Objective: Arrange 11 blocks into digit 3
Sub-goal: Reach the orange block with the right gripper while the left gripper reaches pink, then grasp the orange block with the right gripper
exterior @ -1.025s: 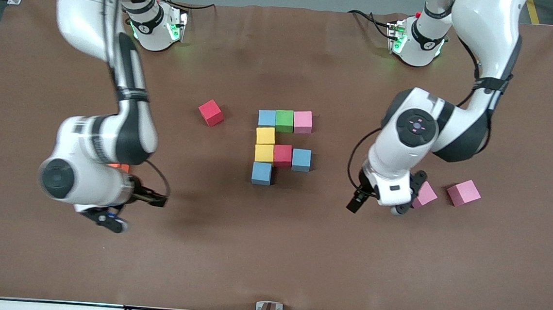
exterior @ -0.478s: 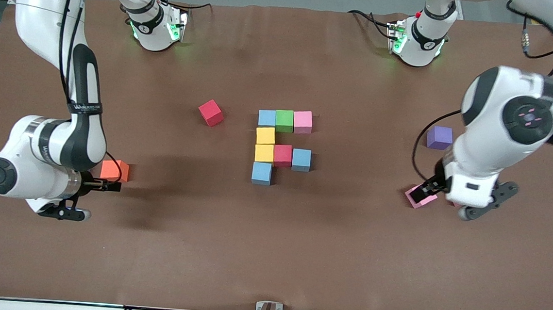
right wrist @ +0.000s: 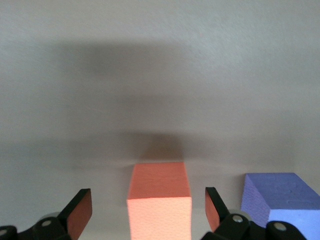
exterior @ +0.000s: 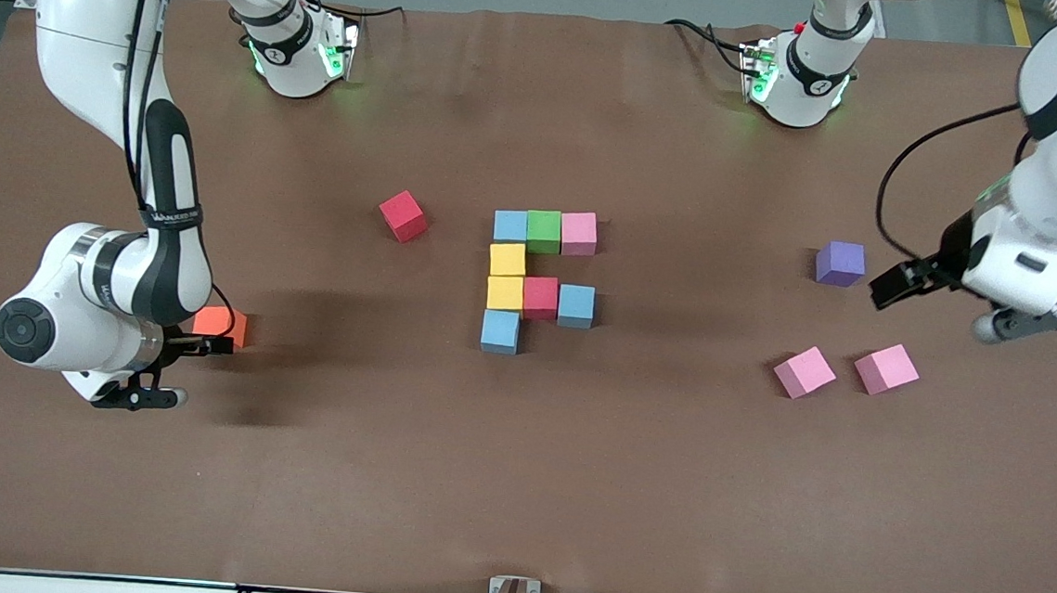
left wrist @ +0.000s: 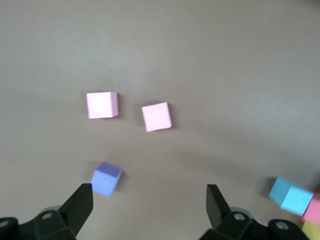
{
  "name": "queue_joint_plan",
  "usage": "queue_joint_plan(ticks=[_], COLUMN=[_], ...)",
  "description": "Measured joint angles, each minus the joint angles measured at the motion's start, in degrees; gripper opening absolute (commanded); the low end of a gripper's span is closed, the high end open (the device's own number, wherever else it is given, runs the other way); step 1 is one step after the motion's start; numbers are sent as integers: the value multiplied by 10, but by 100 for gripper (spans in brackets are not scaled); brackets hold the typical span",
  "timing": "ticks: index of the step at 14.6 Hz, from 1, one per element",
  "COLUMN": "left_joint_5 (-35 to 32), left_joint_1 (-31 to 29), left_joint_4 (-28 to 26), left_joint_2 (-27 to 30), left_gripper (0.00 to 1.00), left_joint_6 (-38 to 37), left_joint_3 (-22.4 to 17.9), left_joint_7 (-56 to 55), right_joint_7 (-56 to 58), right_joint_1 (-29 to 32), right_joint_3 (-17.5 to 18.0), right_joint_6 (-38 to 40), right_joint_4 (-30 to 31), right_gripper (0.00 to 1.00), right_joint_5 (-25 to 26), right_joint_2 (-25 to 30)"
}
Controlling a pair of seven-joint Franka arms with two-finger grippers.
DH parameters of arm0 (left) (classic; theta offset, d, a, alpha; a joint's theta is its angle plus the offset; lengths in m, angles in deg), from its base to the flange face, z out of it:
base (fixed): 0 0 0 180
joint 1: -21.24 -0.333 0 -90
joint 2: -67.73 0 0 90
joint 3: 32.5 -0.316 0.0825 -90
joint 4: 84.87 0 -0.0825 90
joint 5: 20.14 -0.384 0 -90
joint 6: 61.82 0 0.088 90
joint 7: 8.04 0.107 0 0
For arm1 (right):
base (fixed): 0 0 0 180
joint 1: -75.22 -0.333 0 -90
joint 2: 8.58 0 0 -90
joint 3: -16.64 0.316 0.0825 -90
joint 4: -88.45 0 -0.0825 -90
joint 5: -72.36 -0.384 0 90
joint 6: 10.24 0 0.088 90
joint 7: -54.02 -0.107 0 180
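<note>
Eight blocks [exterior: 539, 279] sit touching at mid-surface as an unfinished digit 3; the orange block [exterior: 219, 325] lies between the right gripper's [exterior: 209, 345] wide-open fingers, and two pink blocks [exterior: 844, 370] lie loose near the left gripper [exterior: 892, 287], which is open over the surface. An off-centre closure could skew the orange block. Only the right wrist view shows a purple cube [right wrist: 280, 197] just beside it.

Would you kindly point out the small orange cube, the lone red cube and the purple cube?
small orange cube [right wrist: 159, 197], right wrist view, top face.
lone red cube [exterior: 402, 212], front view, top face.
purple cube [exterior: 841, 262], front view, top face.
</note>
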Motion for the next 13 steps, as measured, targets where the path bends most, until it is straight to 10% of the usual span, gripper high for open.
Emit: queue_joint_plan(ticks=[13], left_joint_5=[16], left_joint_1=[-29], left_joint_4=[-87], left_joint_2=[69], left_gripper=[100], left_joint_6=[3], left_joint_3=[-3], left_joint_7=[72], right_joint_7=[26], right_joint_1=[4], right_joint_3=[4], right_joint_6=[-15], right_joint_4=[37], right_gripper=[100], right_joint_5=[0], right_joint_2=[0])
